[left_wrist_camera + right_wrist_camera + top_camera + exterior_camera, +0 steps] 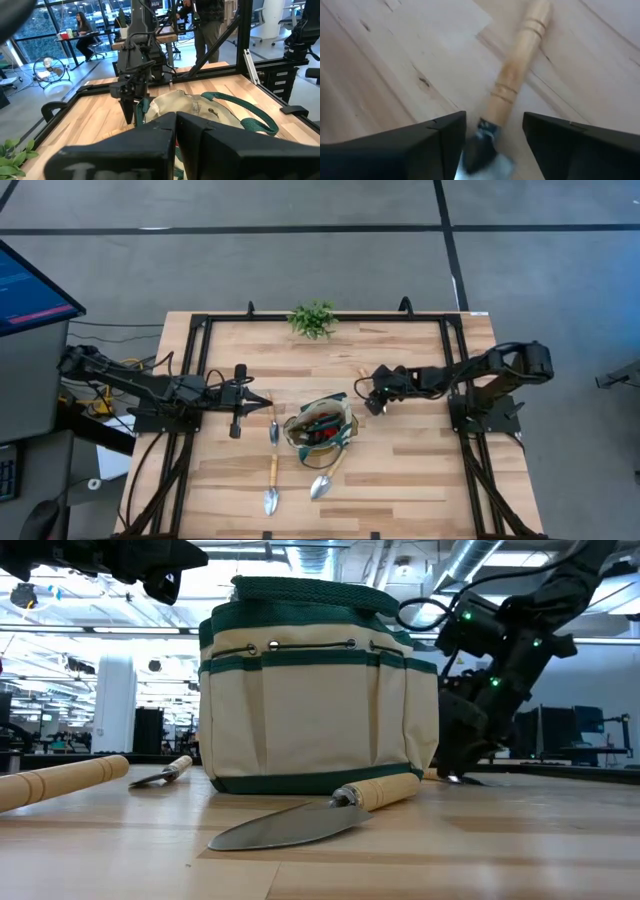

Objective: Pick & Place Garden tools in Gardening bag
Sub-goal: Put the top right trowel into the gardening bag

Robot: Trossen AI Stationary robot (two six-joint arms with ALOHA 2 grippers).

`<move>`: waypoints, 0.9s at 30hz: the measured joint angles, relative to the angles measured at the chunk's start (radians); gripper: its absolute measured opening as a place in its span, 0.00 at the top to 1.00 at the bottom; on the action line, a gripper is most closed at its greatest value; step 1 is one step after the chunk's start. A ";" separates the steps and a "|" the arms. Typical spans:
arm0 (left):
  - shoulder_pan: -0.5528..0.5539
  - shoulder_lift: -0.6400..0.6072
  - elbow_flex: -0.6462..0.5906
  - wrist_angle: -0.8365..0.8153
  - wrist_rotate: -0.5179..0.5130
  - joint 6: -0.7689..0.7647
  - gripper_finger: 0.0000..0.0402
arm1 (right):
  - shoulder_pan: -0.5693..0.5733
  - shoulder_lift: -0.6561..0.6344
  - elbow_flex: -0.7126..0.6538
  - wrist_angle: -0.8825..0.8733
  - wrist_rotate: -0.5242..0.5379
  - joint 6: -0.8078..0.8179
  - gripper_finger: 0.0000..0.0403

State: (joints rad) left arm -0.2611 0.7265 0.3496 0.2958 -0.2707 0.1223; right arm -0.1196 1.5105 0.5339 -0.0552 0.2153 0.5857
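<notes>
The wooden table carries everything you need to watch. From above, the gardening bag sits near the middle with tools already inside. Two loose trowels lie on its left-arm side and a third trowel leans against its near wall. The left gripper waits clenched and empty just beside the bag. The right gripper hovers low on the other side.

At table height, the bag stands upright but soft-walled, and the leaning trowel touches its base. A careless sweep could nudge either.

Past the left wrist, the left gripper shows its fingers pressed together, with the bag's handle loops draped over the mouth. Those loops could snag a tool as you lower it in.

Past the right wrist, the right gripper is about half open and grasps nothing. The floor trowel lies between its fingers at the neck. If you close there, expect the long handle to swing and slip. If you descend further, the fingertips may strike the wood.
</notes>
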 joint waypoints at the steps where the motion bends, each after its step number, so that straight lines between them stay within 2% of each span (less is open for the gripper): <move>1: 0.000 0.000 0.000 0.000 0.000 0.000 0.99 | 0.000 0.007 0.000 0.017 -0.001 -0.007 0.52; 6: 0.000 0.000 0.000 0.000 0.000 0.000 0.99 | 0.000 0.015 0.000 0.049 -0.001 -0.010 0.52; 16: 0.000 0.000 0.000 0.000 0.001 0.000 0.99 | -0.002 0.014 -0.001 0.042 -0.002 -0.010 0.74; 24: 0.000 0.000 0.000 -0.001 0.001 0.000 0.99 | 0.001 0.013 -0.001 0.038 -0.011 -0.037 0.87; 27: 0.000 0.000 0.000 -0.002 0.001 0.000 0.99 | 0.002 0.012 0.001 0.020 -0.011 -0.046 0.88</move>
State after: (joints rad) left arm -0.2611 0.7263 0.3496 0.2943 -0.2695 0.1221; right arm -0.1181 1.5223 0.5347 -0.0348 0.2042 0.5392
